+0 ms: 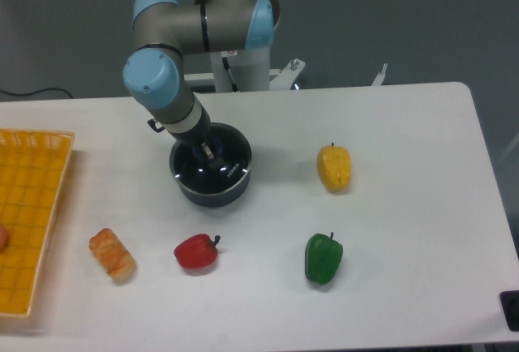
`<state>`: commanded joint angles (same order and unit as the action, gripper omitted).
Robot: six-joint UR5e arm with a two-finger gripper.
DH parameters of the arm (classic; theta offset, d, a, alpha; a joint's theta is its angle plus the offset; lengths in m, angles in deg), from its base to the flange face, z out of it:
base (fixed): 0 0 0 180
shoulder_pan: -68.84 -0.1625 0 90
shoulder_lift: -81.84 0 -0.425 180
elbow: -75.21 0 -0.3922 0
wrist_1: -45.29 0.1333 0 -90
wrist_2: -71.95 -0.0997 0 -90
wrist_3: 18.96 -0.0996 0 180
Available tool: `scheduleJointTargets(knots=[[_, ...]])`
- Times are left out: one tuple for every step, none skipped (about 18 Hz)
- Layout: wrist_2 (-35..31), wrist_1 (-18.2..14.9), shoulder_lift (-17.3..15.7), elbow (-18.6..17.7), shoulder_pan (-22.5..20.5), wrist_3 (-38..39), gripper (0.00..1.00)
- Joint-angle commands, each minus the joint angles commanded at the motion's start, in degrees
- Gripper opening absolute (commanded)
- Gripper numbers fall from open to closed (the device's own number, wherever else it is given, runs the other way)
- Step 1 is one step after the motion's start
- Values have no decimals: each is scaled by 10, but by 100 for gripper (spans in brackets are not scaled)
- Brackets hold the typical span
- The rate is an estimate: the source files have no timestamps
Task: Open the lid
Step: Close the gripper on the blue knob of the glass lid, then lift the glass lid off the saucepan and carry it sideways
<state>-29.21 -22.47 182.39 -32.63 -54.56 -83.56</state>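
Observation:
The dark blue saucepan (212, 196) stands left of the table's middle. The lid (223, 172) lies flat on it, its glass showing small light glints near the rim. My gripper (208, 154) reaches down from the upper left onto the lid's centre, where the knob sits. The knob is hidden by the dark fingers. I cannot make out whether the fingers are closed on it. The saucepan's handle is hidden behind my arm.
A yellow pepper (334, 168) lies right of the saucepan and a green pepper (323, 258) in front of it. A red pepper (195, 251) and a bread roll (112, 254) lie at the front left. A yellow basket (28, 206) fills the left edge.

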Motion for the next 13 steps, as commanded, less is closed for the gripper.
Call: scheduleJointTargets(knots=[[0,0,0,0,0,0,57],[0,0,0,1,-1,-1,55],[1,0,0,2,-1,-1,55],[1,0,0,2,-1,-1,55],[1,0,0,2,-1,-2,54],[3,0,0,3,-3,-3,52],[4,0,-1,4,-3,-4,52],[4,-1,-1,5,-3,-4,52],[5,-2,-1,7,-3,-4,52],[5,-3,-1,11,-3,-4,51],[5,-7,-1,14,-3,-4,51],[6,-11,-2,20,-4,-4,51],[9,-15,-2,25,-4,-4,51]])
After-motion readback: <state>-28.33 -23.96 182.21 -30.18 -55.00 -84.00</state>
